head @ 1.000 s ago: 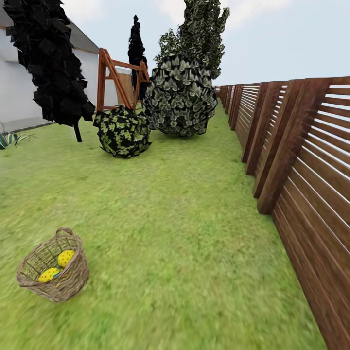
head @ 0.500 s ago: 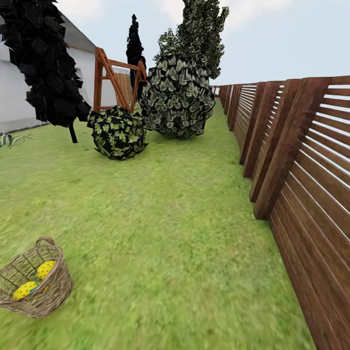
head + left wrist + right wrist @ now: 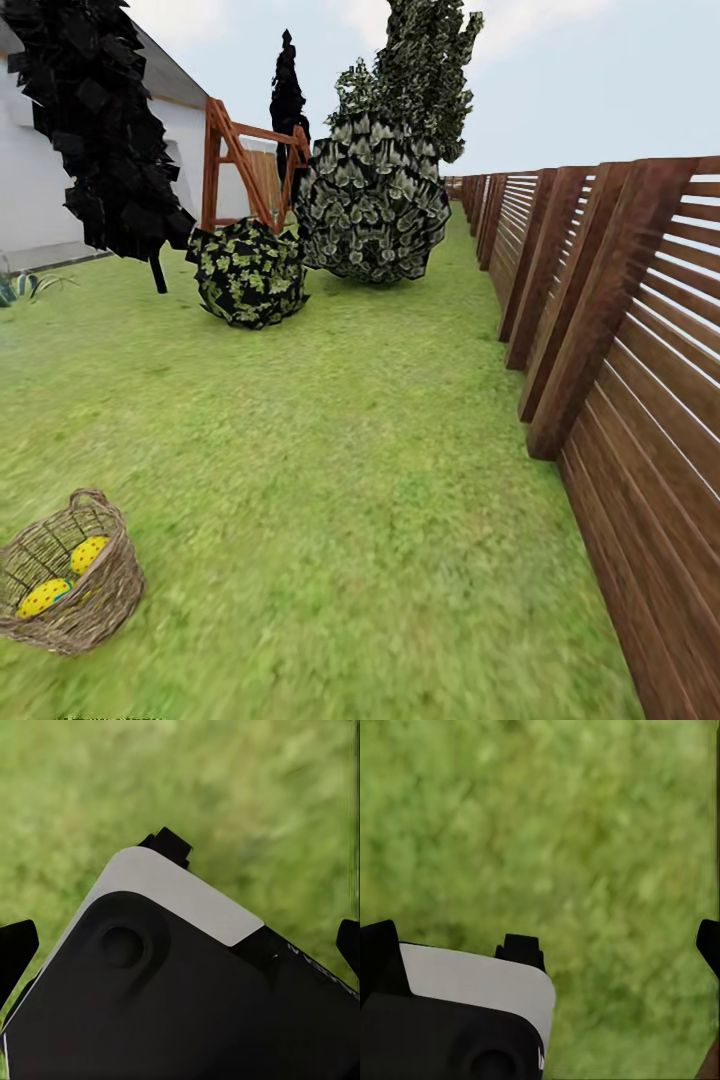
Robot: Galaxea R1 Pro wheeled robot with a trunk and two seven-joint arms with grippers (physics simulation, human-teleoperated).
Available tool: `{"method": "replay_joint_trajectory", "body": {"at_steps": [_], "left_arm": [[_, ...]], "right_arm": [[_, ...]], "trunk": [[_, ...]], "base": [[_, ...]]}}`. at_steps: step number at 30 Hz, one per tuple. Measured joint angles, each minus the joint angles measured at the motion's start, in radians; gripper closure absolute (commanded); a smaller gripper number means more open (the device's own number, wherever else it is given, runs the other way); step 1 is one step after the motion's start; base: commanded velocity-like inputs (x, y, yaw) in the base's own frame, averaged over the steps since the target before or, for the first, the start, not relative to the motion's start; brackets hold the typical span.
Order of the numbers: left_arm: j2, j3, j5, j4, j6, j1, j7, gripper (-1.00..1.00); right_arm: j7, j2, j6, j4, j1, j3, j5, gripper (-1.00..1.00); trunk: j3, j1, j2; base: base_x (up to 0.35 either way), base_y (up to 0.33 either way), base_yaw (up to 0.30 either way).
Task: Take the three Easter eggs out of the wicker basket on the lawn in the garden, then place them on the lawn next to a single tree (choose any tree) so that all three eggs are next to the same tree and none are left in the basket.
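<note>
The basket sits on the lawn, well apart from the fence; two eggs show inside it. Beyond it stand a black tree, a round bush, a larger bush and a wooden frame. Open grass runs between basket and fence. Left gripper and right gripper fingertips stand wide apart over grass, holding nothing.

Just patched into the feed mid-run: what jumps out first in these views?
The wicker basket sits on the lawn at the head view's lower left, with two yellow Easter eggs visible inside. A brown slatted fence runs down the right side, and round leafy bushes and a dark tree stand far ahead.
</note>
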Motion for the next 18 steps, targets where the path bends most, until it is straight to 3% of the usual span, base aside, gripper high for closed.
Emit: {"method": "replay_joint_trajectory", "body": {"at_steps": [9,18], "left_arm": [[0.0,0.0,0.0,0.0,0.0,0.0,0.0,-1.0],[0.0,0.0,0.0,0.0,0.0,0.0,0.001,-1.0]], "right_arm": [[0.0,0.001,0.0,0.0,0.0,0.0,0.0,-1.0],[-0.005,0.003,0.0,0.0,0.0,0.0,0.003,-1.0]], "trunk": [[-0.001,0.0,0.0],[-0.001,0.0,0.0]], "base": [[0.203,-0.235,0.272],[0.009,-0.008,0.018]]}}
